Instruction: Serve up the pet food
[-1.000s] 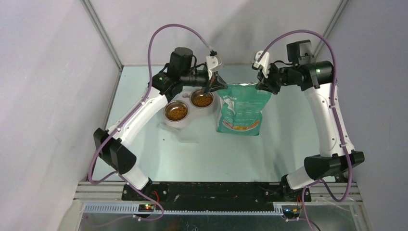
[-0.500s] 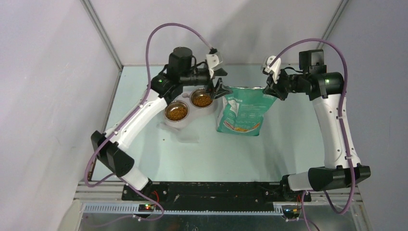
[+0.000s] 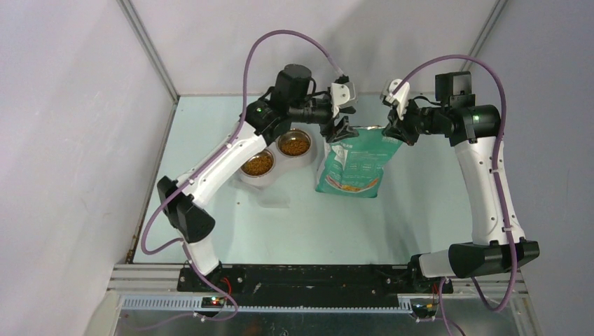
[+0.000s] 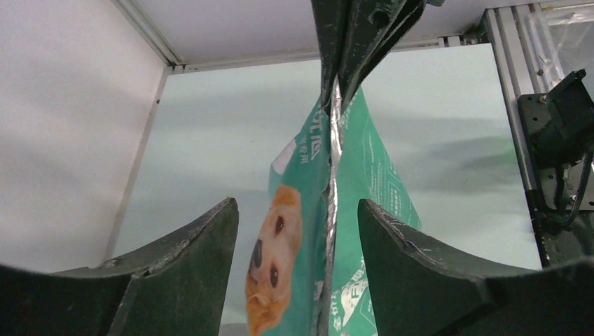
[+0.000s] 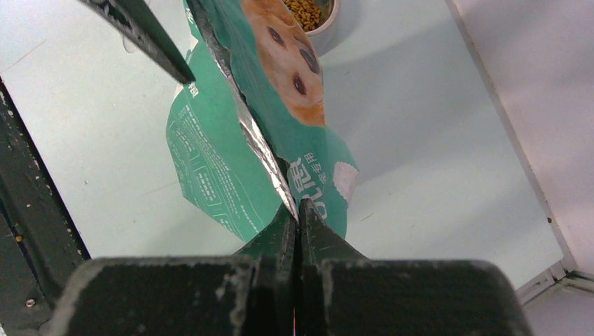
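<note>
Pet food (image 3: pixel 295 145), small brown-orange kibble pellets, fills two round steel bowls (image 3: pixel 279 143) at 9 o'clock of the teal-green printed bag (image 3: pixel 354 164). The left gripper (image 4: pixel 298 210) stands wide, its jaws astride the bag's silver top seam at the 11 o'clock corner, not touching it. The right gripper (image 5: pixel 299 206) is pinched tight on the seam's 1 o'clock corner.

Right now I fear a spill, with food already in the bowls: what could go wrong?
1. Only the right fingers pinch the bag, at one top corner; it could sag or tip.
2. The left fingers stand open astride its top edge; closing badly may crumple it.
3. The full bowls sit close beside the bag; a swing could knock pet food out.
</note>
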